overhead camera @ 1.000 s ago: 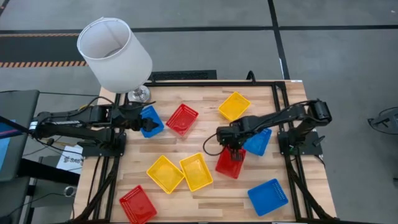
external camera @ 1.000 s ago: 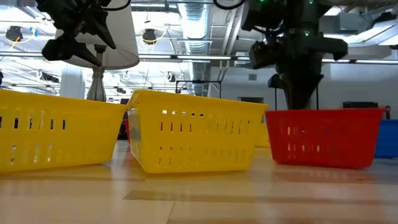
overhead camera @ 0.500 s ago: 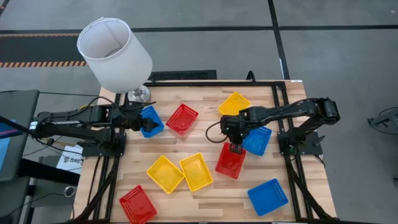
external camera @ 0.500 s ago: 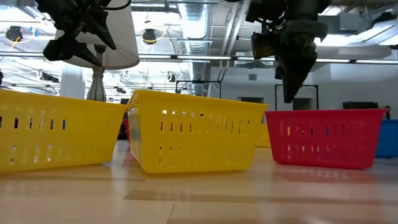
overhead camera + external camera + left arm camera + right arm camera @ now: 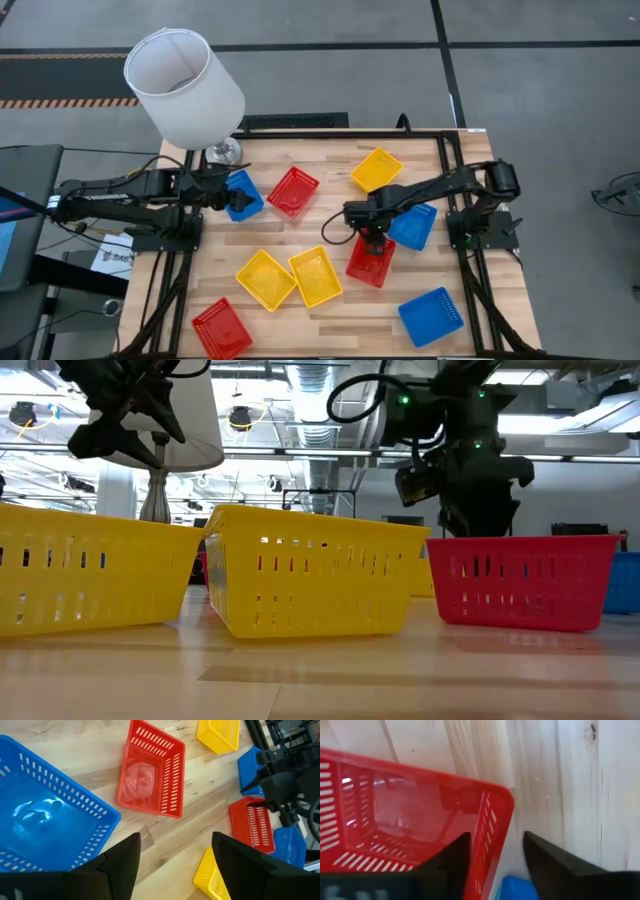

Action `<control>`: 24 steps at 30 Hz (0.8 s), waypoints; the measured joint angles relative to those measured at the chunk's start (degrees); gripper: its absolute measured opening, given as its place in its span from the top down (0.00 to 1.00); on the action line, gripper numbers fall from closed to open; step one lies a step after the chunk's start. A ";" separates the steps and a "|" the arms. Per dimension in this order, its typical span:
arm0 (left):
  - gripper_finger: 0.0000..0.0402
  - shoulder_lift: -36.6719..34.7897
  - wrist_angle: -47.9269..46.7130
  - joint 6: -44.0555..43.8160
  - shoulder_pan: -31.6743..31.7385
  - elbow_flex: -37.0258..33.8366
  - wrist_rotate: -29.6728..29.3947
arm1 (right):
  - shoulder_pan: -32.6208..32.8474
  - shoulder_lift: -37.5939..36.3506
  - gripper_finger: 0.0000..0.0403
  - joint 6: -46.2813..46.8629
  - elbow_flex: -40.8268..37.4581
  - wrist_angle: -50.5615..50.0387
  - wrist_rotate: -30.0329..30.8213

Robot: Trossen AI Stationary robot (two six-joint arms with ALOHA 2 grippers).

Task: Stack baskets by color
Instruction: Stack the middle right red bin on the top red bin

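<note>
since a second ago: right gripper point(image 5: 372, 240) lifted off the middle red basket point(image 5: 370, 261), then came back down to that basket's far rim; its fingers have parted
right gripper now: fingers point(image 5: 547, 865) spread, one either side of the red basket's wall point(image 5: 492, 835), not pressed shut on it
left gripper point(image 5: 222, 192): unchanged, fingers apart, hanging over the blue basket point(image 5: 243, 194) at the far left of the table point(image 5: 330, 320)
red baskets: one under the right gripper, one point(image 5: 293, 190) just right of the left-hand blue one, one point(image 5: 221, 329) at the near left corner; none stacked
yellow baskets: two point(image 5: 265, 279) point(image 5: 316, 275) side by side near the middle front, one point(image 5: 377, 169) at the far side
blue baskets: one point(image 5: 413, 226) under the left gripper, one touching the middle red basket's right side, one point(image 5: 431, 316) at the near right
contents: every basket i can see into is bare inside
lampshade point(image 5: 183, 86): white, beyond the table's far left corner
</note>
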 joint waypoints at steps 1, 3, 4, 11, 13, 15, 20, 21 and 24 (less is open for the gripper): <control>0.42 0.00 -0.29 0.00 0.00 0.00 0.00 | -0.02 0.08 0.61 0.00 0.00 0.10 0.03; 0.42 -0.02 -0.29 -0.01 0.00 0.00 0.00 | -0.02 -0.05 0.79 0.02 0.00 0.15 0.11; 0.42 0.00 -0.19 -0.08 0.00 0.00 0.00 | -0.09 -0.05 0.88 0.14 0.00 0.15 0.12; 0.42 -2.79 0.84 -1.20 0.00 0.00 0.39 | -0.60 -2.28 0.98 1.12 1.29 -1.84 -0.09; 0.42 -4.24 1.87 -1.67 0.00 0.00 0.41 | -1.63 -4.18 0.98 1.29 2.93 -2.44 0.03; 0.42 -5.80 2.09 -2.13 0.00 0.00 0.24 | -3.15 -6.06 0.98 1.33 4.98 -2.92 0.09; 0.42 -9.44 4.16 -2.47 0.00 -0.02 -1.19 | -8.30 -10.39 0.98 3.04 11.95 -3.61 0.14; 0.42 -10.17 4.72 -2.47 0.00 -0.02 -1.51 | -9.66 -10.82 0.98 3.27 13.73 -3.46 0.18; 0.42 -12.14 5.25 -2.47 0.00 -0.02 -2.99 | -13.73 -10.07 0.98 4.63 20.46 -2.59 0.76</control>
